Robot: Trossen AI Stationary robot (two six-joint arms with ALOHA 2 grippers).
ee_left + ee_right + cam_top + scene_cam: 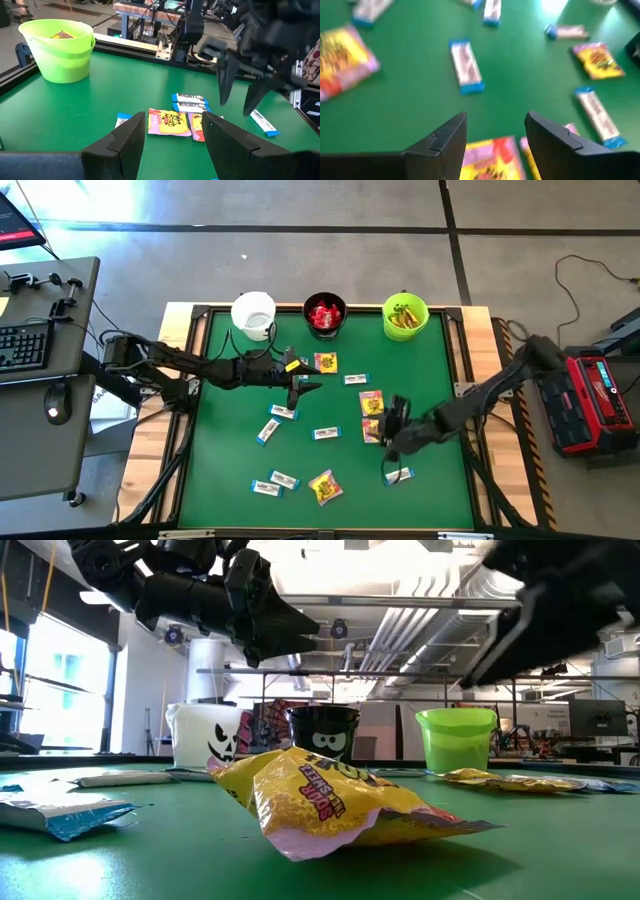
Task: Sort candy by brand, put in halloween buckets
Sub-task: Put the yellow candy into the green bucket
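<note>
Three buckets stand along the far edge: white (pixel 253 315), black (pixel 324 315) holding red candy, and lime green (pixel 405 317) holding yellow packets. Yellow-and-pink packets (pixel 372 416) and white-and-blue bars (pixel 326 433) lie flat and scattered on the green table top. My left gripper (pixel 303 385) hovers open right of the white bucket, and in its wrist view the open fingers (pixel 172 145) frame a yellow-and-pink packet (pixel 170 122) farther off. My right gripper (pixel 388 432) hangs open over the two yellow-and-pink packets (pixel 485 160) at mid-right, touching nothing.
More bars lie near the table's near-left part (pixel 275 483), with a yellow packet (pixel 325 487) beside them and one bar (pixel 398 476) under the right arm. A raised frame (pixel 200 320) borders the table. A desk with a keyboard (pixel 25 345) stands to the left.
</note>
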